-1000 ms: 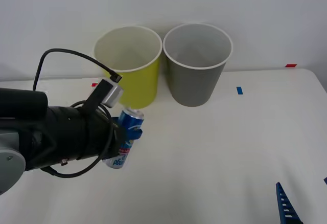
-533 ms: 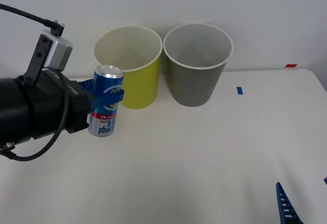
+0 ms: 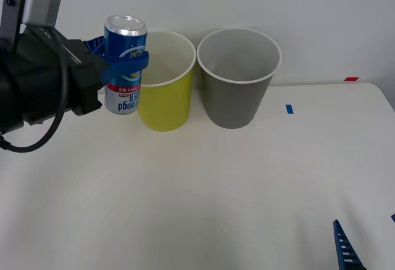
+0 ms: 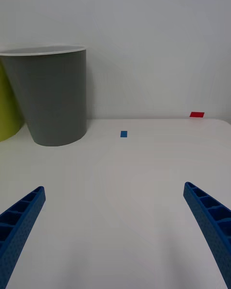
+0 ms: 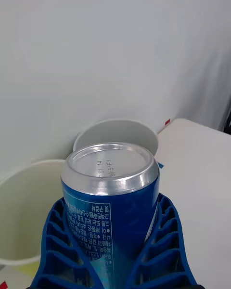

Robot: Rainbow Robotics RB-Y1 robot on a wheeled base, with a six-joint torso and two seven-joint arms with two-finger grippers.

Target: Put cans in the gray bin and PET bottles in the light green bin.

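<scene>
My left gripper [image 3: 123, 68] is shut on the blue can [image 3: 125, 60], holding it upright above the table. The can hangs just left of the light green bin [image 3: 165, 97], with its silver top above the bin's white rim. In the left wrist view the can [image 5: 111, 207] sits between the blue ribbed fingers [image 5: 57, 243]. Beyond it are the light green bin [image 5: 21, 212] and the gray bin [image 5: 115, 131]. The gray bin [image 3: 237, 91] stands right of the green one. My right gripper [image 4: 115, 241] is open and low at the front right. PET bottles are out of view.
A blue tape mark [image 3: 289, 108] and a red one [image 3: 351, 79] lie on the white table [image 3: 234, 184] right of the gray bin [image 4: 54, 101]. A white wall stands close behind both bins. One right finger [image 3: 344, 249] pokes in at the bottom right.
The left arm has lifted the can from near the table, turned it upright, and raised it to the level of the light green bin's rim. The right arm has stayed still.
</scene>
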